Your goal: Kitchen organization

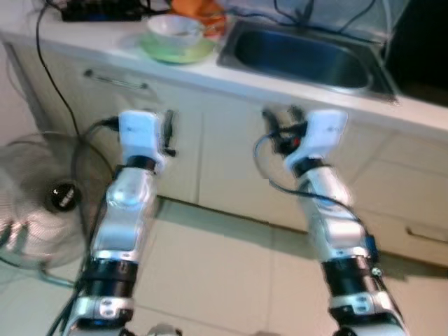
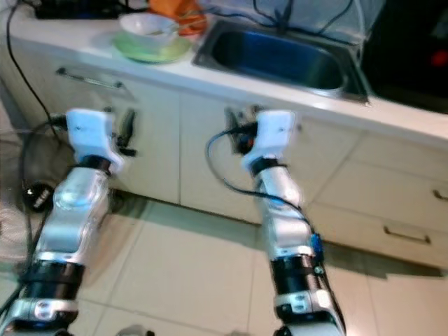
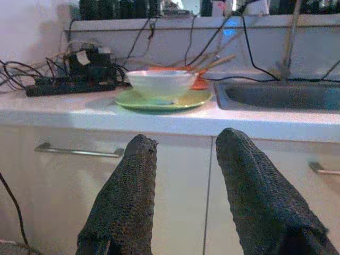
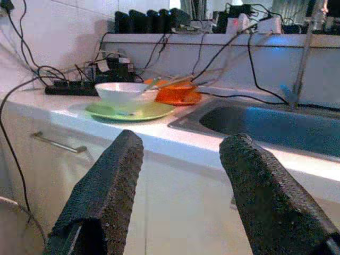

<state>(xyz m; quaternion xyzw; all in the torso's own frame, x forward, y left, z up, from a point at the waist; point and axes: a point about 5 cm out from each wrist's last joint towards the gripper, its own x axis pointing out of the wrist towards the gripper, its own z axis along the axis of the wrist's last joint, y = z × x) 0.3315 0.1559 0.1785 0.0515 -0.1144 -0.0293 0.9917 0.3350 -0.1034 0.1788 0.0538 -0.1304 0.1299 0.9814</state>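
At the far left a standing fan sits on the tiled floor, and a black power strip with tangled cables lies on the far left end of the white counter. The left gripper is raised in front of the cabinet doors, below the counter edge, its two black fingers spread wide with nothing between them. Up on the counter, beyond and above those fingers and well apart from them, a white bowl rests on a pale green plate; the bowl is shallow and glossy, and what it holds cannot be made out. Just behind the plate lies an orange dish with thin sticks, perhaps chopsticks, poking out of it toward the right. A long metal handle runs across the drawer front under the bowl. To the right, the right gripper is likewise lifted before the cabinets, short of the counter edge, its fingers wide apart and empty; the bowl and plate lie to the far left of it, clear of its fingers. Further right, a steel sink is sunk into the counter, its basin dark and blurred, with a thin tap rising behind it and cables hanging over the back ledge.
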